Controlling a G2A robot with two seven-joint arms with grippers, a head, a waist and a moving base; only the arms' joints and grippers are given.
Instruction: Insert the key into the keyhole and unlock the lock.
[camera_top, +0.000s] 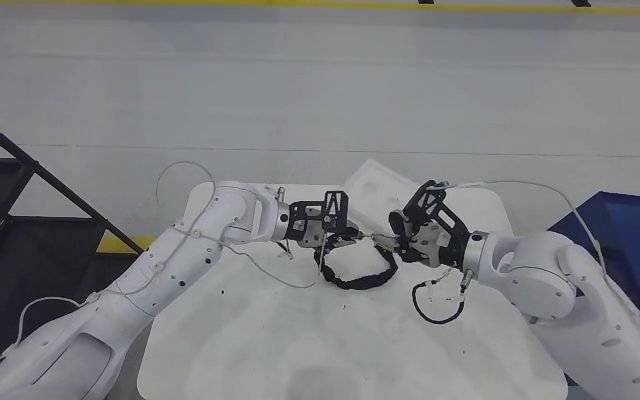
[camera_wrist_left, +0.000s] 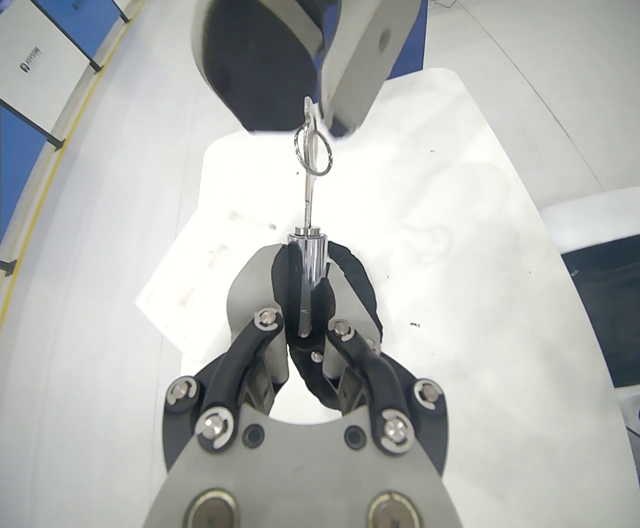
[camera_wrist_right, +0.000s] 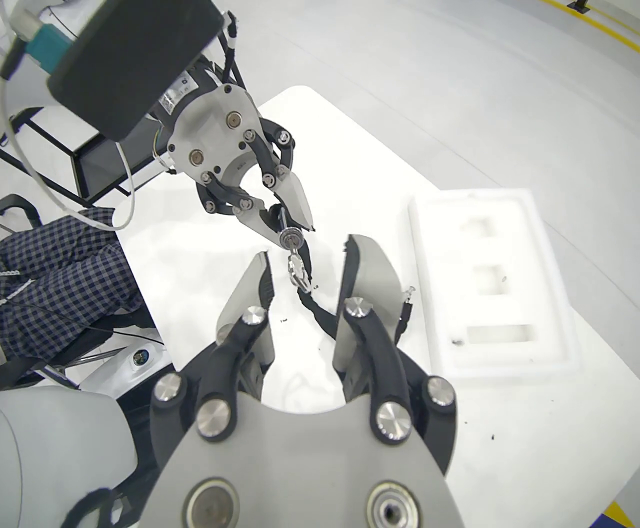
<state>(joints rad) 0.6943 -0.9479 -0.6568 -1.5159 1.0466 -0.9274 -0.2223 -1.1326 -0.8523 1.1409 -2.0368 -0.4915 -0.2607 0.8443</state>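
Above the white worktop (camera_top: 300, 340), the top view has the left pincer (camera_top: 340, 235) and the right pincer (camera_top: 400, 238) facing each other tip to tip near the far edge, with the thin silver key (camera_top: 378, 238) lying in line between them. A black cable (camera_top: 355, 278) curves in a loop from under the left pincer across toward the right one, and a white foam tray (camera_top: 375, 185) sits just behind the pair. Seen from the left wrist, the left pincer is closed tight on the lock (camera_wrist_left: 310, 260), a chrome cylinder held between its black pads, end face pointing outward. The key's blade stands in the keyhole at that face, and a key ring (camera_wrist_left: 312, 150) hangs through the key's head. That head sits in the gap between the right pincer's dark pad and its grey finger. Seen from the right wrist, the right pincer is spread wide and holds nothing. The key and ring lie between its fingertips, clear of both. Beyond them the left pincer grips the lock, its cable trailing down past one finger.
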